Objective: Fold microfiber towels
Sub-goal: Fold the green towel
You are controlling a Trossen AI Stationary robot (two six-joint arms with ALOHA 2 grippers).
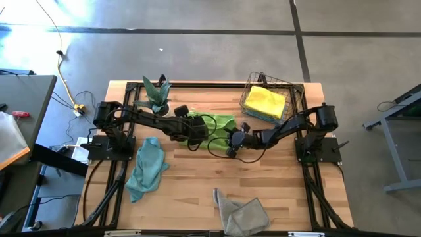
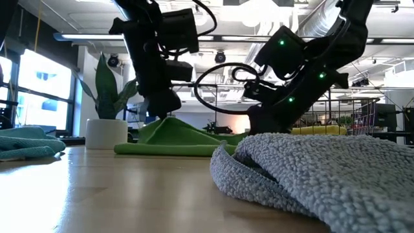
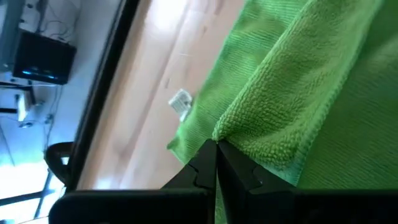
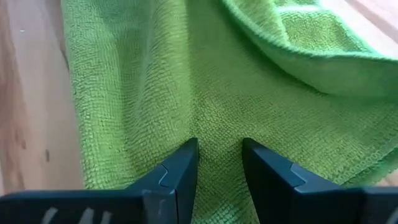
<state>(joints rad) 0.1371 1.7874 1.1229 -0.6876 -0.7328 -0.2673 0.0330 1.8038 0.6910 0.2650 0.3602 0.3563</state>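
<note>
Green towel (image 1: 216, 124) lies mid-counter toward the far edge, long axis running left to right between the arms. Left hand (image 3: 216, 146) pinches a raised fold at its left end, fingers closed on the cloth. Right hand (image 4: 219, 163) sits at the right end, fingers parted and flat on the fabric, not gripping. Likely fold runs along that axis; left hand carries, right pins.
</note>
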